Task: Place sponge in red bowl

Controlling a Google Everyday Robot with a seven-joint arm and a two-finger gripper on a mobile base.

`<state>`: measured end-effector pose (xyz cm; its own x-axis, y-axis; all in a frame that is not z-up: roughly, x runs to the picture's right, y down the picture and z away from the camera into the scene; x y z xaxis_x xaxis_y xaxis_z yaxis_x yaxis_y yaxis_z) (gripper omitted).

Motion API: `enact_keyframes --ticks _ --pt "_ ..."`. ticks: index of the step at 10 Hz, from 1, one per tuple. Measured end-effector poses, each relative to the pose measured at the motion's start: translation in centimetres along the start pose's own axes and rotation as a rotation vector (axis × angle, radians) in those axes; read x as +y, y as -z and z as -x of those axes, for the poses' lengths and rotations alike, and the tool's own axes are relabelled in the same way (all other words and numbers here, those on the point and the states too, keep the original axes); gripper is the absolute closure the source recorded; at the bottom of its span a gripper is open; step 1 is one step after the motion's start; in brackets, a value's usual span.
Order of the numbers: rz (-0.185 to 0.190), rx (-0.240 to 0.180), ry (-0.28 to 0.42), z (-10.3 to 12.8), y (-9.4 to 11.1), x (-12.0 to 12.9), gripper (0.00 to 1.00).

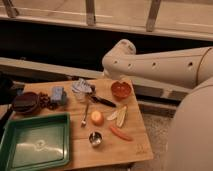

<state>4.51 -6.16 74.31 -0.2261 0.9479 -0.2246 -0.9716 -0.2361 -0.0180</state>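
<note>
The blue-grey sponge (pixel 58 95) lies at the back left of the wooden table (pixel 137 147), with nothing gripping it. The orange-red bowl (pixel 121 90) stands at the back right, and I cannot see anything inside it. My white arm (pixel 150 65) reaches in from the right. Its rounded end (pixel 119 56) hangs above the table's back edge, just behind the red bowl. The gripper itself is hidden behind that end link, well right of the sponge, with nothing showing in it.
A green tray (pixel 35 145) fills the front left and a dark brown bowl (pixel 26 102) sits behind it. Between sponge and bowl lie a crumpled wrapper (pixel 81 87), a black utensil (pixel 102 101), a spoon (pixel 85 116), an orange fruit (pixel 97 117), a carrot (pixel 120 132) and a metal cup (pixel 95 138).
</note>
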Motion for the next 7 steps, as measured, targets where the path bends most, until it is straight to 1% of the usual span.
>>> enact_keyframes --ticks 2,6,7 --pt "0.032 0.025 0.033 -0.15 0.49 1.29 0.34" --pt "0.033 0.030 0.038 -0.16 0.42 1.26 0.34" --pt "0.048 0.044 0.052 -0.30 0.03 1.34 0.34"
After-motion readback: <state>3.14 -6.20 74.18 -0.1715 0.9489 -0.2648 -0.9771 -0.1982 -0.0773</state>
